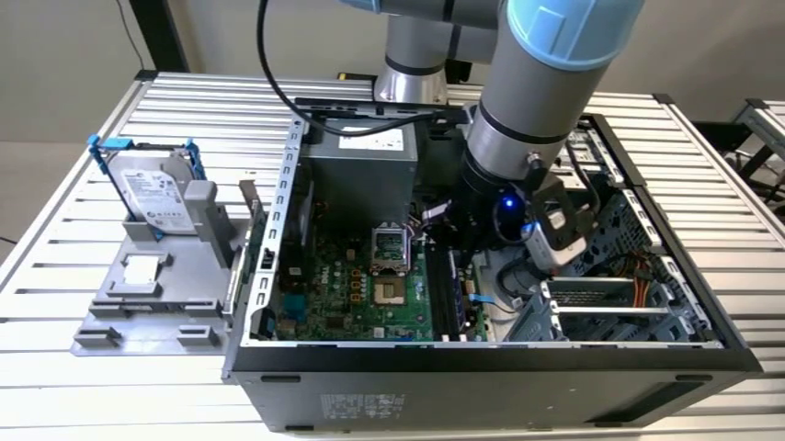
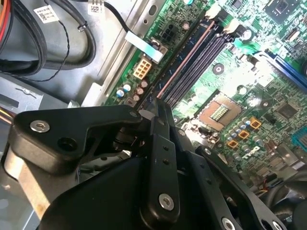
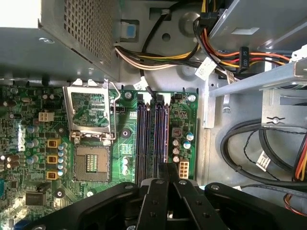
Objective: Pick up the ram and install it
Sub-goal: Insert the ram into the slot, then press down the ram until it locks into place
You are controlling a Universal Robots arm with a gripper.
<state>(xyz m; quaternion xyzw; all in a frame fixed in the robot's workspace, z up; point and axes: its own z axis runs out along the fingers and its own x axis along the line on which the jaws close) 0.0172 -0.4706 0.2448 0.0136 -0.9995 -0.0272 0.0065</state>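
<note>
The ram (image 2: pixel 184 60) stands edge-on in the black motherboard slot nearest the board's edge, its thin top edge showing as a pale reddish line in the second wrist view. In the first wrist view the slots (image 3: pixel 152 136) run straight away from the fingers. My gripper (image 3: pixel 167 168) is shut, its black fingertips (image 2: pixel 162 108) pressed together right at the near end of the ram's top edge. Whether they pinch the ram or only rest on it is hidden. In the exterior view the gripper (image 1: pixel 472 241) is down inside the open computer case (image 1: pixel 491 354).
The CPU socket (image 3: pixel 91 163) lies beside the slots, and the grey power supply (image 1: pixel 356 175) is behind them. Cable bundles (image 3: pixel 230 57) and a drive cage (image 1: pixel 613 303) crowd the case's other side. A hard drive (image 1: pixel 157 193) stands in a grey fixture at the exterior view's left.
</note>
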